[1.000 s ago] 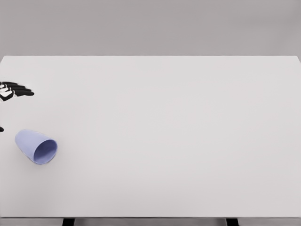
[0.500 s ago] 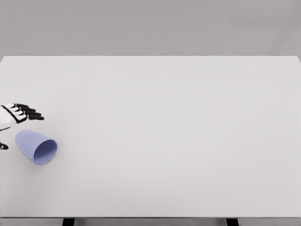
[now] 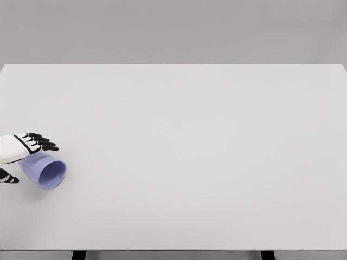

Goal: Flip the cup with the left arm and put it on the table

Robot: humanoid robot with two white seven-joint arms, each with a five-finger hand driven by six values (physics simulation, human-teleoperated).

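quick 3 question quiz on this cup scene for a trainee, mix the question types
1. True or false: the cup stands upright on the table.
2. Which way does the cup's open mouth point? A) toward the far table edge B) toward the lower right of the picture C) straight up
3. Fill in: the left hand reaches in over the cup's ____ end.

Key: 1 false, it lies on its side. 2 B. 3 closed; the fingers are spread, not clearly gripping yet.
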